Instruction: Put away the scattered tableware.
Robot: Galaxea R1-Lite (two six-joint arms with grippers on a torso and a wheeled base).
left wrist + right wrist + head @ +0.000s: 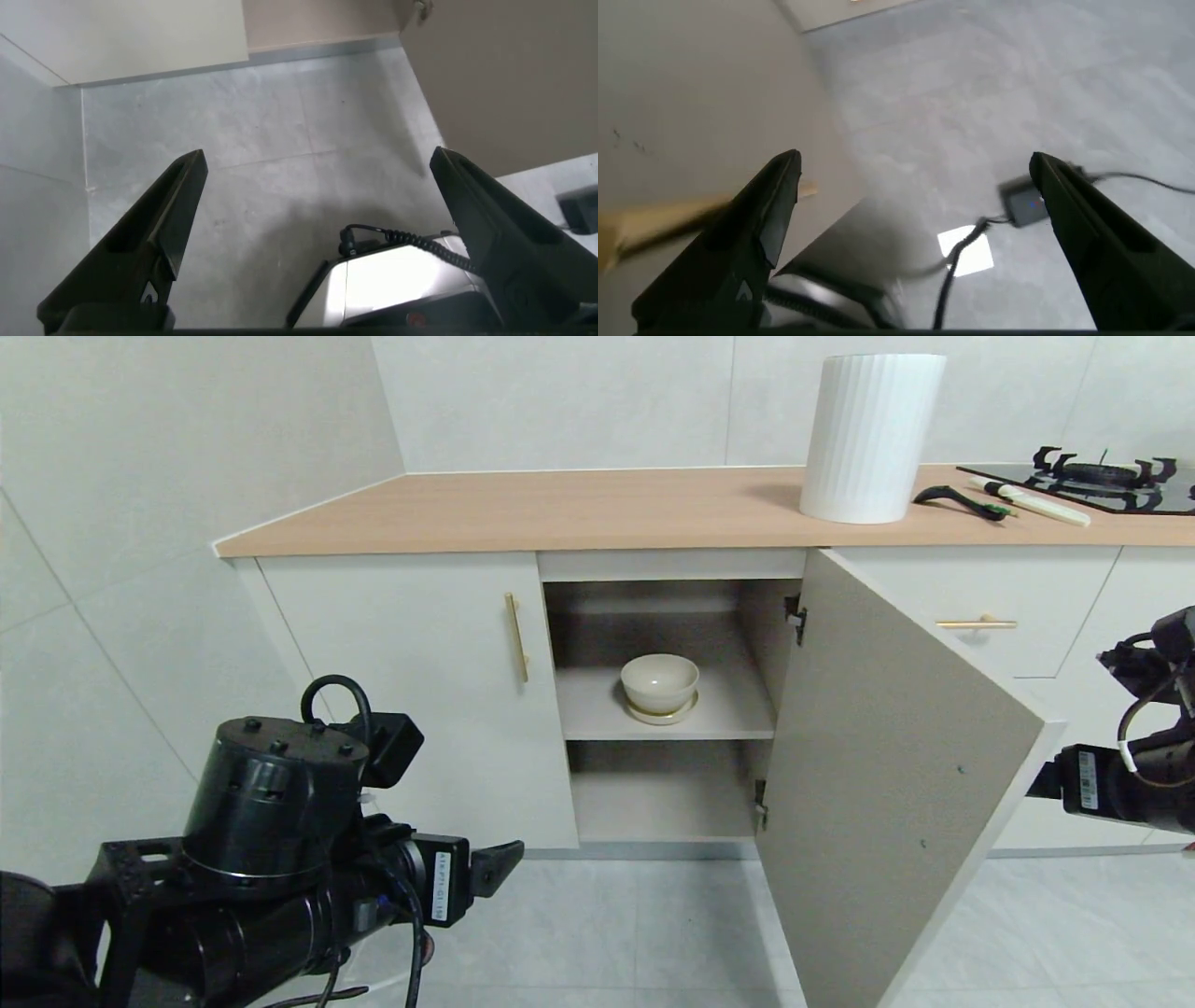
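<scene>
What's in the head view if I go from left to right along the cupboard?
handle → bowl → open door

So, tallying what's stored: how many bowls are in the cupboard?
1: a bowl on a plate, on the upper shelf. The open door may hide others.

head: facing cabinet (401,691), near | wrists: downward, floor (280,140) close | shared: door (887,756)

no readable text, labels, numbers, signs except on the grippers
</scene>
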